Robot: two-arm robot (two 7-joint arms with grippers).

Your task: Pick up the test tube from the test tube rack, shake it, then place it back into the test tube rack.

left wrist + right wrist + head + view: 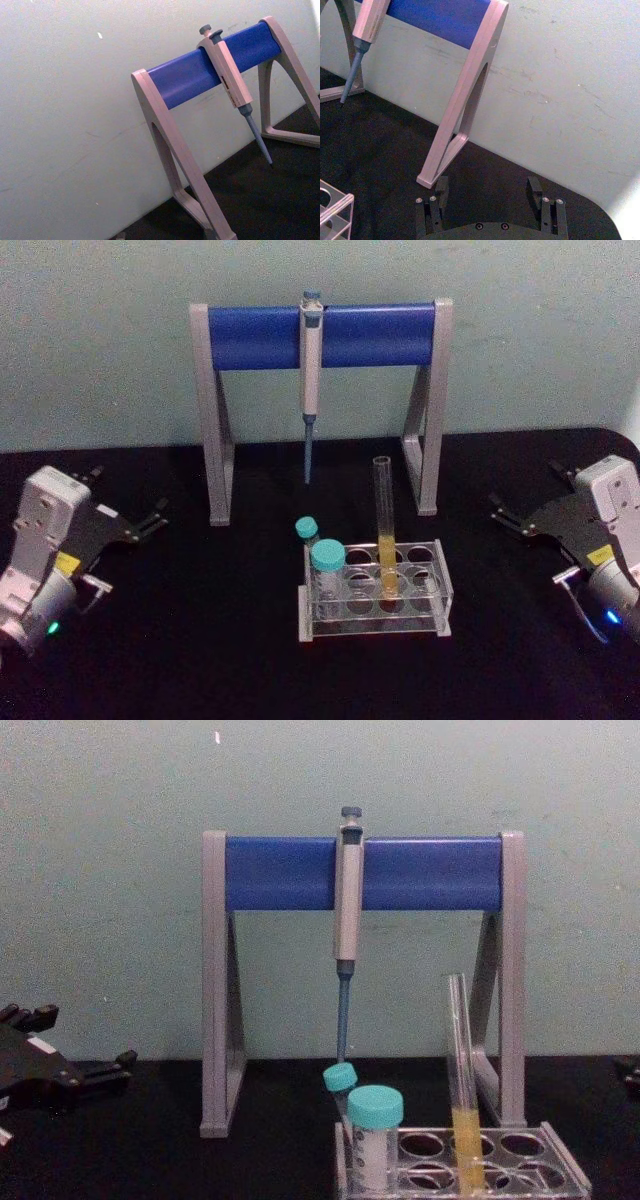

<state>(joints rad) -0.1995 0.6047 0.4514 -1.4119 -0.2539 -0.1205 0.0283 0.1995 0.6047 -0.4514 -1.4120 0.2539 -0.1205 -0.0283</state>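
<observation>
test tube (383,525): clear glass | test tube rack (443,590): clear plastic | table (180,640): matt black

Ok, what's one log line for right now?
test tube: upright in test tube rack | left gripper: parked left, open | right gripper: parked right, open | pickup: not yet

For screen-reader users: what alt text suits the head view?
A test tube of yellow liquid stands in a clear test tube rack beside two teal-capped vials. Behind hangs a pipette on a stand; the left gripper and right gripper sit open at the sides.
</observation>
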